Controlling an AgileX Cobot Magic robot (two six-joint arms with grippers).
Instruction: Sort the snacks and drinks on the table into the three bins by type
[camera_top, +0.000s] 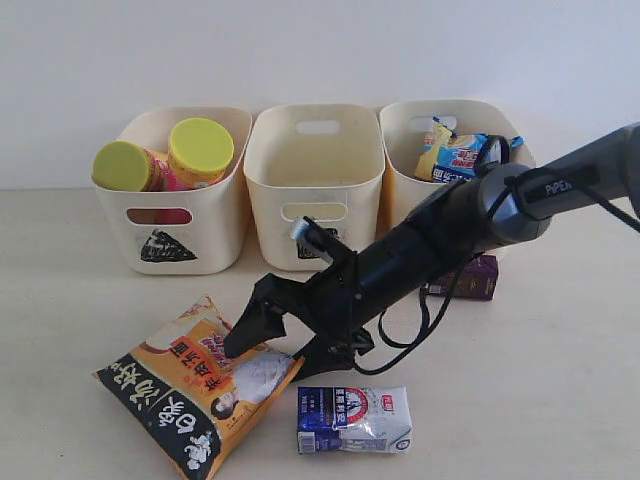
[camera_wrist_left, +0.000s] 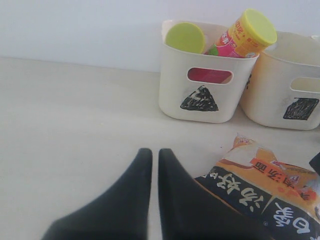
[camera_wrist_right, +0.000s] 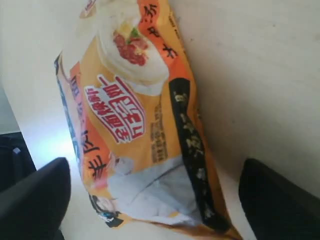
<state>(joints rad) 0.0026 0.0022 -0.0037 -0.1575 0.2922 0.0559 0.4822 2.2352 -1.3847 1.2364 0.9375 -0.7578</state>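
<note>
Since the orange-and-black snack bag (camera_top: 195, 385) lies flat on the table (camera_top: 520, 380) before the triangle bin (camera_top: 205, 235), the right gripper (camera_top: 270, 352) straddles it with jaws spread wide, seemingly poised to pinch; the left gripper (camera_wrist_left: 155, 152) rests nearby, pinched together, empty.

Lighting is bright, even and diffuse. Shadows on the tabletop (camera_top: 560, 400) are soft and faint. In both wrist views the jaws appear dark and slightly blurred.
</note>
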